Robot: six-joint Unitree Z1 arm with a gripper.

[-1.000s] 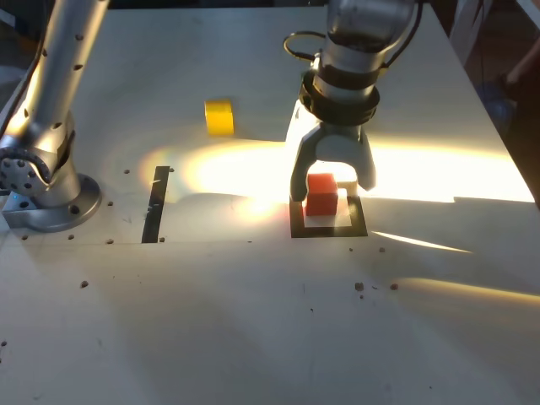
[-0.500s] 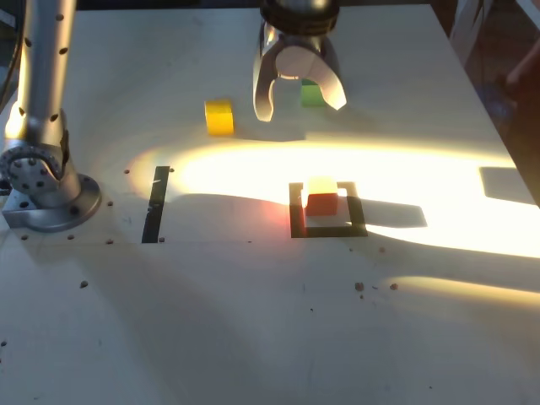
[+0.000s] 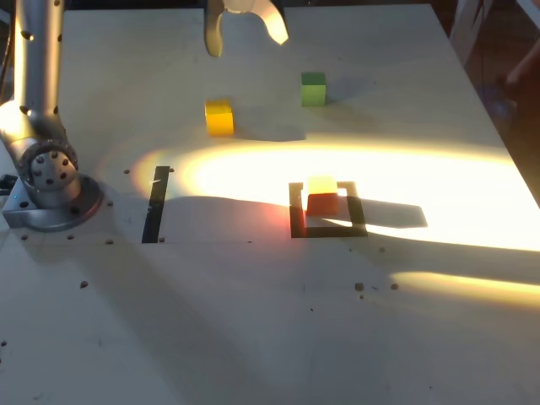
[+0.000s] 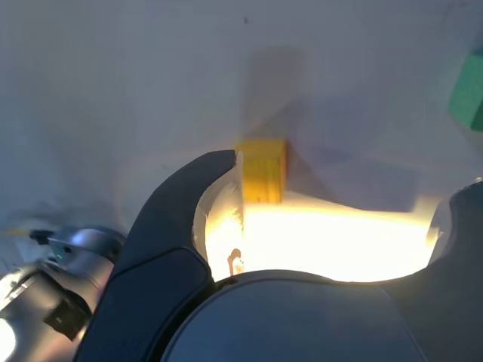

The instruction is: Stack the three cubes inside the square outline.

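The red-orange cube [image 3: 321, 200] stands inside the black square outline [image 3: 297, 229], toward its far side, lit by a bright patch. The yellow cube [image 3: 219, 117] [image 4: 262, 169] rests on the table to the exterior view's left of it and farther back. The green cube [image 3: 313, 89] [image 4: 468, 94] sits farther back on the right. My gripper [image 3: 244, 34] hangs open and empty high at the top of the exterior view, above and behind the yellow cube. In the wrist view the yellow cube shows beside one dark finger [image 4: 177, 219].
A straight black tape strip [image 3: 157, 203] lies on the exterior view's left. The arm's round base [image 3: 49, 181] is bolted at the left edge. Small dark specks dot the white tabletop [image 3: 253, 321]. Bright light bands cross the table's middle.
The gripper left the red-orange cube in the outline, rose, and swung back and to the exterior view's left, toward the yellow cube. Its jaws stayed wide open.
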